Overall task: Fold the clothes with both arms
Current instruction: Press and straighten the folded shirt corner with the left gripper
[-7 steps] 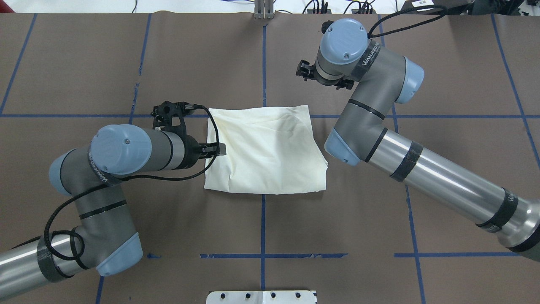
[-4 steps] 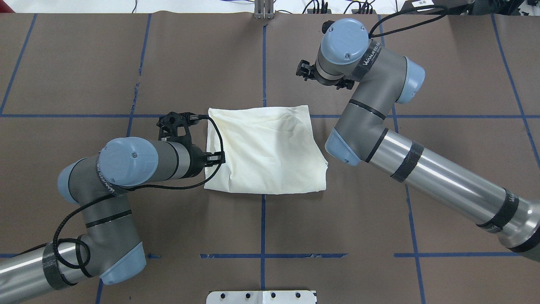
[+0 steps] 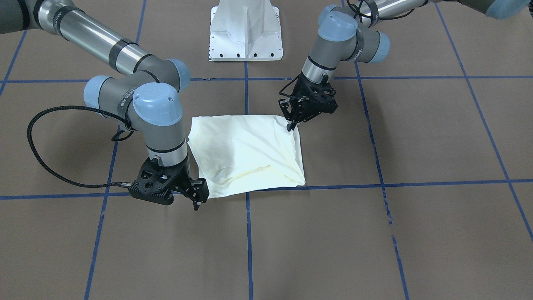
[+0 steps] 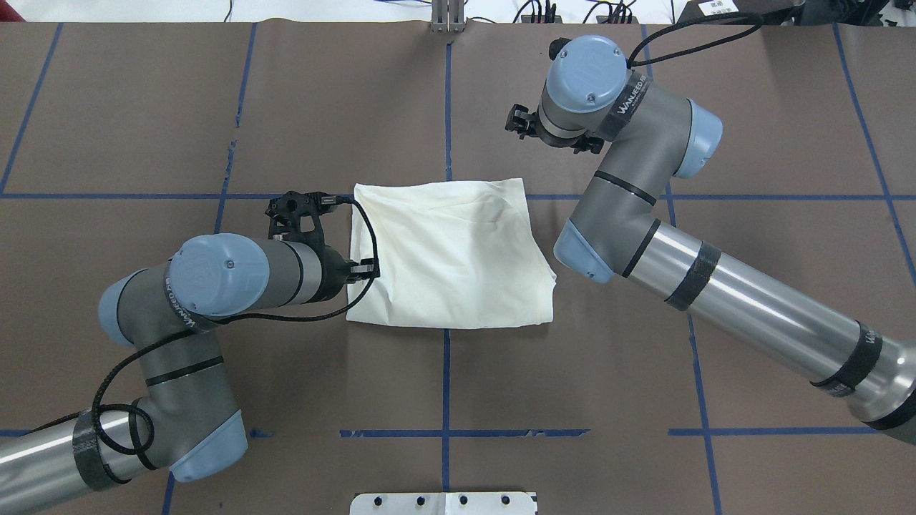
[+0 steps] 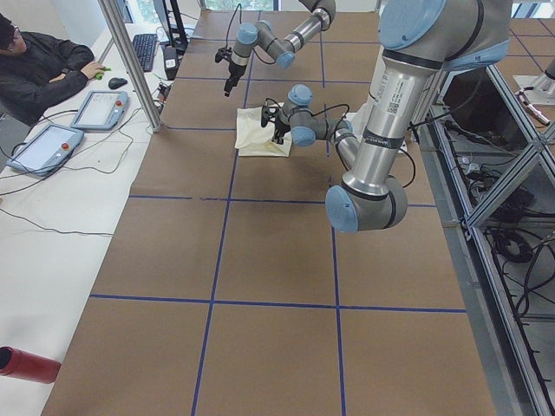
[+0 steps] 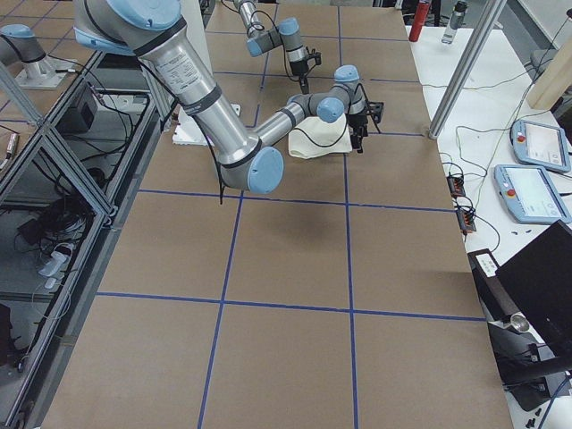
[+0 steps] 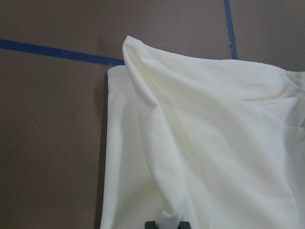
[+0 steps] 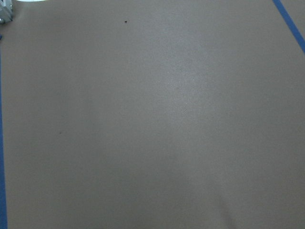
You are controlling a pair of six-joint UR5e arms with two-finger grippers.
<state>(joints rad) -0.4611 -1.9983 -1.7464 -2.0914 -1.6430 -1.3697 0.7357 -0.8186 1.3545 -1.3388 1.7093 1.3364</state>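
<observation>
The folded shirt (image 4: 451,257) lies centred on the table (image 4: 215,107), its left edge pinched in the left gripper (image 3: 290,126), while the right gripper (image 3: 199,195), jaws open, hangs clear off its far right corner.

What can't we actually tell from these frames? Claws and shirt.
T-shirt underside: pressed on the table in every view.
Left claw grip: left wrist view cuts the fingertips at its bottom edge; whether they pinch the cloth is unclear.
</observation>
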